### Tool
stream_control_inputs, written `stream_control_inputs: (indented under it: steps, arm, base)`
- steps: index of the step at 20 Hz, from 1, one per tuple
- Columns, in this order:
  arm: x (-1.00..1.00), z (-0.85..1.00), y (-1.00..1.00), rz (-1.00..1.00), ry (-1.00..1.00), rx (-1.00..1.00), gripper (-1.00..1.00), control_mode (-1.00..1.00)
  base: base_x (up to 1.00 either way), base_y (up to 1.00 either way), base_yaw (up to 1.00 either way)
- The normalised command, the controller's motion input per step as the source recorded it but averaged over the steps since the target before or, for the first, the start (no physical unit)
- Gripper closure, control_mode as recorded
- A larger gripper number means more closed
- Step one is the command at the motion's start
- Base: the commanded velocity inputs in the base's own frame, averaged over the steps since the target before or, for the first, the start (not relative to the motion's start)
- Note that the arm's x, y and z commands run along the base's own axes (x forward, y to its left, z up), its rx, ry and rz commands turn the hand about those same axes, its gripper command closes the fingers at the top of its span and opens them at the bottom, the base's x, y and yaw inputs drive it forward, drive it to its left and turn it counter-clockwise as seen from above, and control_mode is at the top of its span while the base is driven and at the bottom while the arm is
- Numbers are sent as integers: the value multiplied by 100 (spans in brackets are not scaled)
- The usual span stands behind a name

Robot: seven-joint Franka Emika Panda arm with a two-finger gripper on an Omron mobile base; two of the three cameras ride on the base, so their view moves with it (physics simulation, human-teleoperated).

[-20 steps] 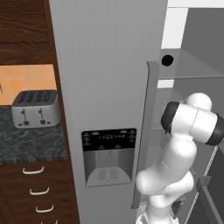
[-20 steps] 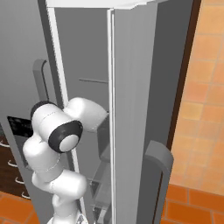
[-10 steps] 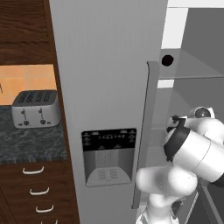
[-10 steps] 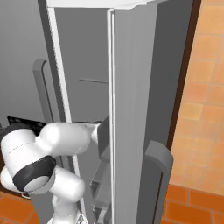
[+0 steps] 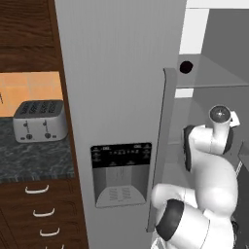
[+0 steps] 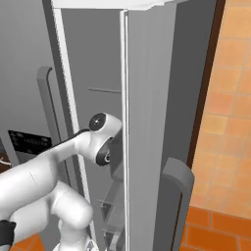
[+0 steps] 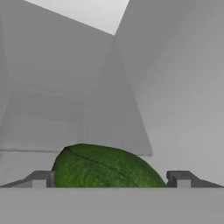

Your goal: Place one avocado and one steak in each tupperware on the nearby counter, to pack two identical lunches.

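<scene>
Inside the grey fridge (image 5: 121, 87), the tool (image 7: 111, 180) stands spread wide, its fingertips flanking the avocado (image 7: 105, 168), not clamped.

Kitchen: fridge (image 5: 121, 73), toaster (image 5: 40, 120), stone counter (image 5: 34, 160), cabinets (image 5: 26, 34).

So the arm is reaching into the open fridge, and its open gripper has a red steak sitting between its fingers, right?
Not quite. The thing between the fingers is a green avocado, not a red steak; the hand view shows it. The rest holds: the arm reaches into the open fridge, and the gripper is open, one finger on each side of the fruit.
</scene>
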Motion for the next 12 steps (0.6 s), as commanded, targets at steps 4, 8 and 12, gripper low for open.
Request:
stream_control_inputs:
  steps: [4,8,12]
  arm:
    - [-91,61,5,0,3,6,100,-100]
    - [-88,54,27,0,4,7,100,-100]
    - [-84,40,39,0,3,7,100,-100]
  base:
    - [0,0,0]
    - [0,0,0]
    - [0,0,0]
